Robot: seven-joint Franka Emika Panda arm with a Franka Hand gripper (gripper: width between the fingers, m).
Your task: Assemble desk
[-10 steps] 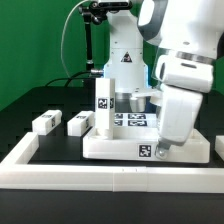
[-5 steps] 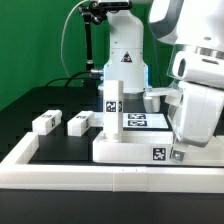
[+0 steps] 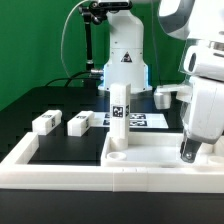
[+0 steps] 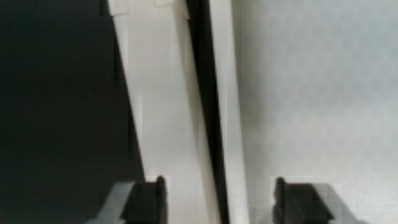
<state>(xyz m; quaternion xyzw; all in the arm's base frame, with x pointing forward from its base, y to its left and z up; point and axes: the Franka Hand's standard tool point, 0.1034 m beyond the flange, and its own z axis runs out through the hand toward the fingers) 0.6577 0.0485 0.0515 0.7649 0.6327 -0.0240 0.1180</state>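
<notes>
The white tabletop panel (image 3: pixel 150 152) lies flat at the front of the black surface, against the front rim. One white tagged leg (image 3: pixel 119 115) stands upright on its corner near the exterior view's middle. My gripper (image 3: pixel 190 152) is down on the panel's right end. In the wrist view my gripper (image 4: pixel 222 205) has its jaws partly closed, one on each side of a dark line along the panel (image 4: pixel 302 90). The panel moves with me, and the jaws are now opening. Two loose legs (image 3: pixel 45 122) (image 3: pixel 80 122) lie on the black surface at the left.
The long white rim (image 3: pixel 60 165) frames the black surface along the front and left. The marker board (image 3: pixel 140 120) lies behind the panel. The robot base (image 3: pixel 125 50) stands at the back. A white piece (image 3: pixel 165 96) shows behind the panel near my arm.
My gripper and the tabletop panel have slid together toward the exterior view's right, carrying the upright leg along. The two loose legs have not moved.
</notes>
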